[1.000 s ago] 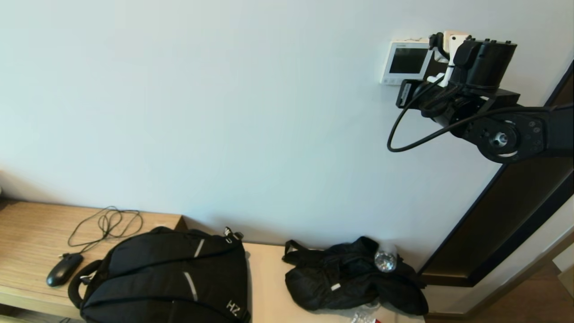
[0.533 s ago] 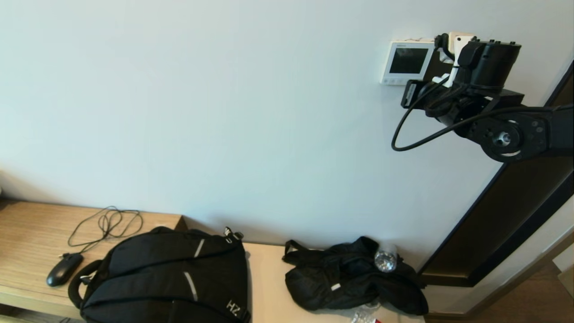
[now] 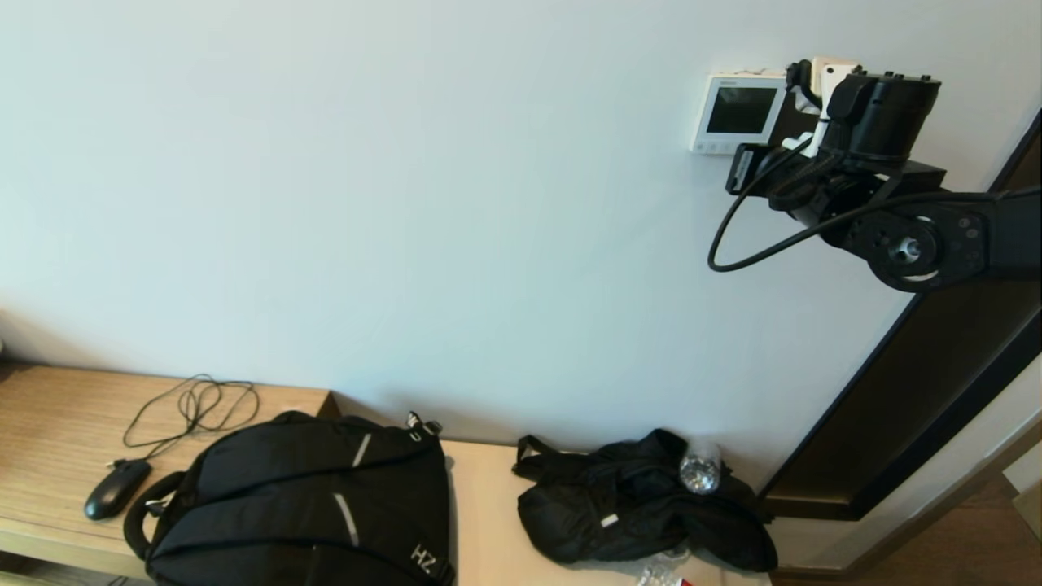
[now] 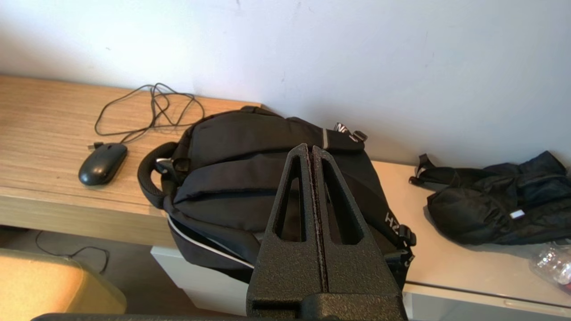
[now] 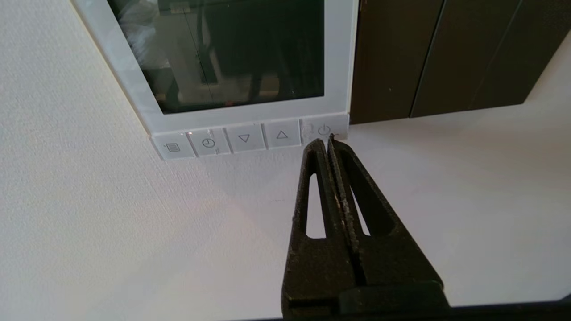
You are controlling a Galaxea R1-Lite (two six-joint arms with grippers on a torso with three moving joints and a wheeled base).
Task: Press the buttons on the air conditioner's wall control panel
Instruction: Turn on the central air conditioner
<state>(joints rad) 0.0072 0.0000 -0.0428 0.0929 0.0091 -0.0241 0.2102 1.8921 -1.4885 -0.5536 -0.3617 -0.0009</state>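
White wall above a wooden counter (image 3: 57, 423) with backpack (image 3: 301, 505).
The white panel (image 3: 737, 110) is mounted just ahead of the closed right tool (image 5: 328, 141), whose tips are set at the buttons (image 5: 250, 138); left tool (image 4: 311, 149) closed.

bright even light, soft shadows on wall (image 3: 488, 203); screen (image 5: 223, 53) shows reflections; pics sharp.

Right gripper (image 5: 324, 141): contact between its tips and the power button (image 5: 324, 130) cannot be confirmed. Control panel (image 5: 223, 58) cut off by the right wrist view's edge; its right side hidden behind the arm in the head view. Backpack (image 3: 301, 505) cut off at the head view's bottom edge.
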